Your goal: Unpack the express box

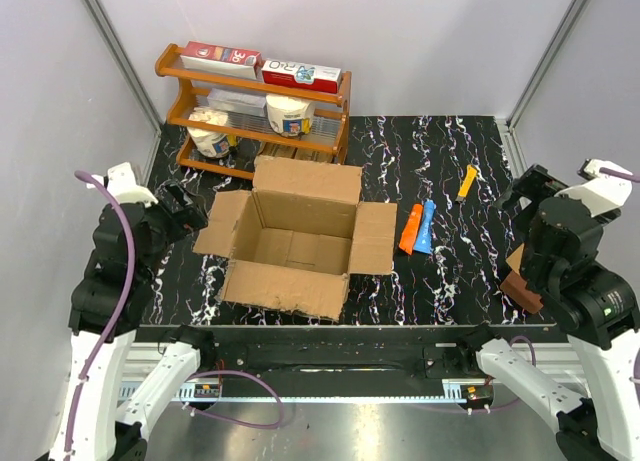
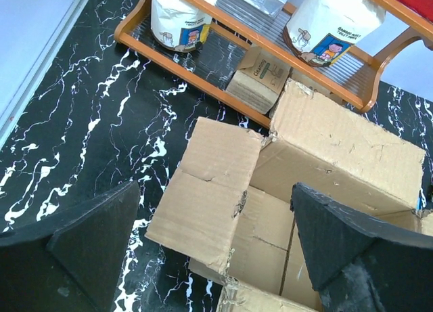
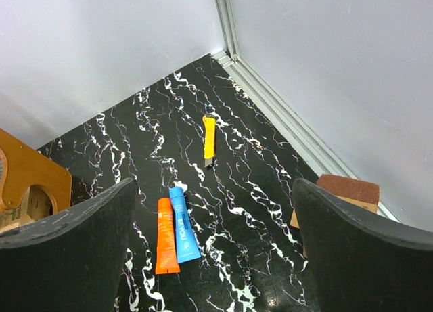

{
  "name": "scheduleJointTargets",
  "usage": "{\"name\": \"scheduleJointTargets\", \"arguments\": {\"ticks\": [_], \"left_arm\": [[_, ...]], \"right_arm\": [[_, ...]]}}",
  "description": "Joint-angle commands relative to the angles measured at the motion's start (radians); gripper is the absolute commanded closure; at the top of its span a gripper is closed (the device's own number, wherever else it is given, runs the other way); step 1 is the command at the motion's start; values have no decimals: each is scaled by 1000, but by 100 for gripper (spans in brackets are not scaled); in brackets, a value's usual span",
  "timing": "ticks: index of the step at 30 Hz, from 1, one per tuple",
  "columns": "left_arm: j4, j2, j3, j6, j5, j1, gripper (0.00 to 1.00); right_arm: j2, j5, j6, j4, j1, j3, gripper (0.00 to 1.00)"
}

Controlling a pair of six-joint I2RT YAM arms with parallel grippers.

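The express box (image 1: pixel 297 237) is a large brown cardboard carton, open with its four flaps spread, in the middle of the black marbled table; its inside shows bare cardboard. It also shows in the left wrist view (image 2: pixel 284 190). An orange tube (image 1: pixel 410 229) and a blue tube (image 1: pixel 426 226) lie side by side on the table right of the box, also in the right wrist view (image 3: pixel 166 235) (image 3: pixel 184 224). My left gripper (image 1: pixel 185 213) is open and empty, left of the box. My right gripper (image 1: pixel 520 196) is open and empty at the far right.
A wooden shelf rack (image 1: pixel 255 111) stands behind the box with red-and-white boxes, white tubs and a small tan carton (image 2: pixel 260 78). A yellow utility knife (image 1: pixel 467 182) lies at the back right. A brown block (image 1: pixel 522 286) lies by the right edge. Walls enclose the table.
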Motion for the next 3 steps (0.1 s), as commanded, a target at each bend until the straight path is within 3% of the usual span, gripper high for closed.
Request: {"name": "scheduleJointTargets", "arguments": {"ticks": [1,3], "left_arm": [[12,20,49,13,-7,4,1],[12,22,55,12,-1,2,1]], "right_arm": [[27,-16,-42,34,-3,29,0],[43,-33,-41,23,-3,46,0]]}}
